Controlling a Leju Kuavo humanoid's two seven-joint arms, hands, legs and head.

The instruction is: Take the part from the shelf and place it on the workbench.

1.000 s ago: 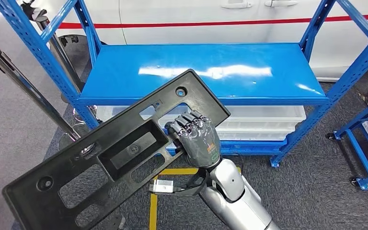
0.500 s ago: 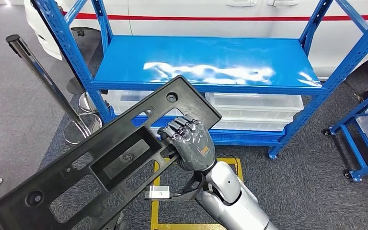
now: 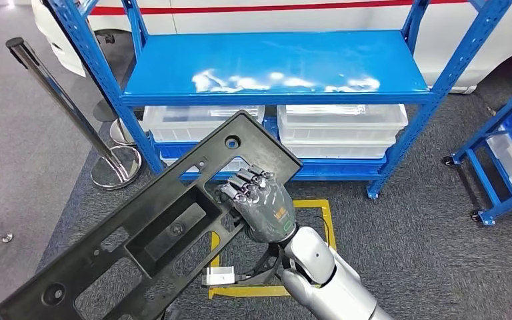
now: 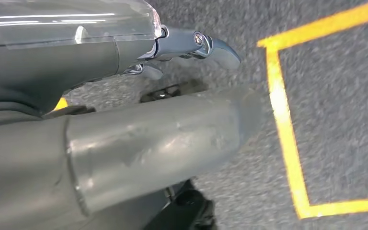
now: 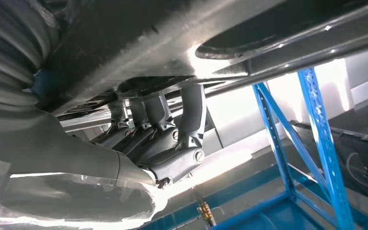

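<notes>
Your right robot hand (image 3: 261, 207) grips the part (image 3: 153, 227); the shelf (image 3: 273, 67) has receded, so the carry to the counter is underway.

The part (image 3: 153, 227) is a long, flat panel of black plastic — matte, a little scuffed. It has several cutouts: a deep rectangular recess near the middle, open windows beside it, and round holes near both ends. It is held in the air, tilted, with one end raised above the right hand (image 3: 261, 208) and the other end far down to the left of it. The hand grips it through one window near the raised end; the fingers (image 3: 243, 185) curl over a thin bar of the panel. In the right wrist view the panel's dark underside (image 5: 182, 38) lies directly over the fingers.
</notes>
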